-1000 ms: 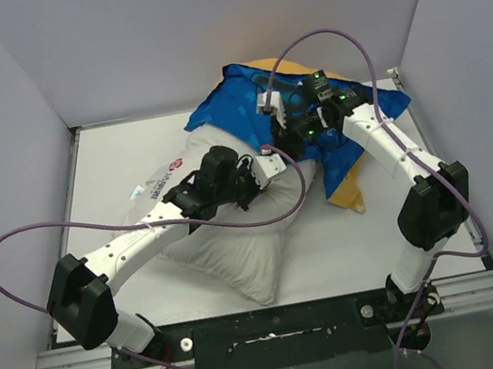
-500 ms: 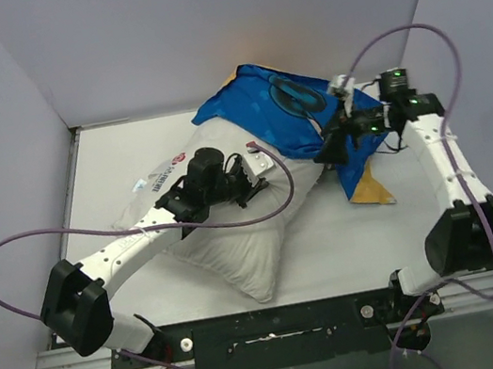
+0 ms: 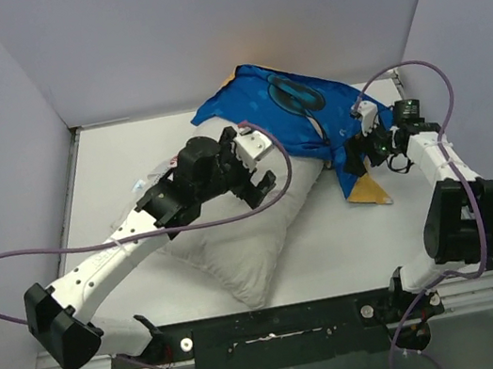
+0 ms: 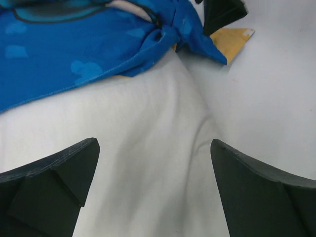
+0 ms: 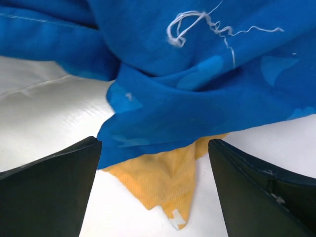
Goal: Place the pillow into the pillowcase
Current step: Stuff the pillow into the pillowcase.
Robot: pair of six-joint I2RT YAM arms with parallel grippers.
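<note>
Pillow lies diagonally on worktop, its far end under the blue pillowcase; left gripper spread over bare pillow, right gripper spread by the case's yellow corner, neither holding anything, probably poised to regrip.

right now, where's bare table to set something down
Bare table at far left, beyond the pillow, and near right, between pillow and right arm. Crowded far right, around the pillowcase and right gripper.
</note>
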